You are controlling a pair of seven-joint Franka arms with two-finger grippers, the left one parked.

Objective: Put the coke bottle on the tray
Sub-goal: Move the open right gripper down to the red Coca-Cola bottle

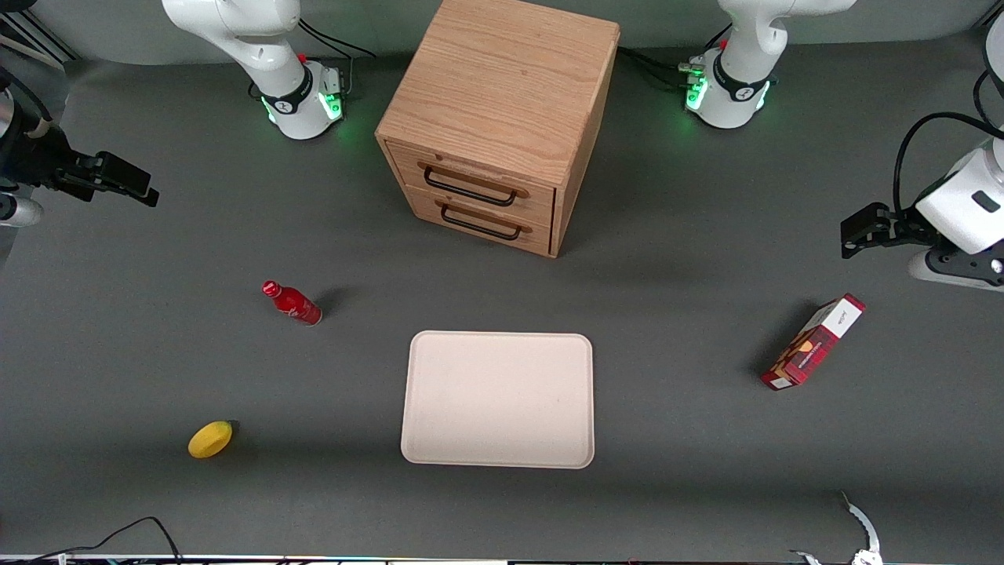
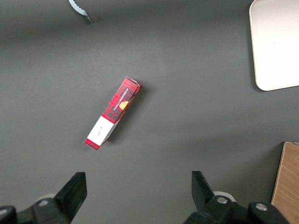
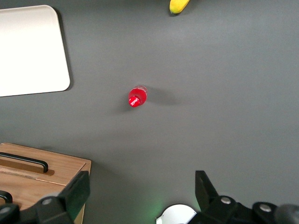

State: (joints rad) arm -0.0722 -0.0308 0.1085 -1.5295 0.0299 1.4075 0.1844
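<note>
Nothing is done yet — the coke bottle [image 1: 292,303] stands upright on the worktop [image 1: 667,314] near the tray [image 1: 499,399] but off it, while the end effector [image 3: 140,196], fingers spread wide and empty, hangs high above — grasp, carry and placement all remain.

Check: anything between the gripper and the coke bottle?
Nothing. In the right wrist view, only bare grey table separates the open gripper, hovering high above, from the upright coke bottle. The front view agrees.
</note>
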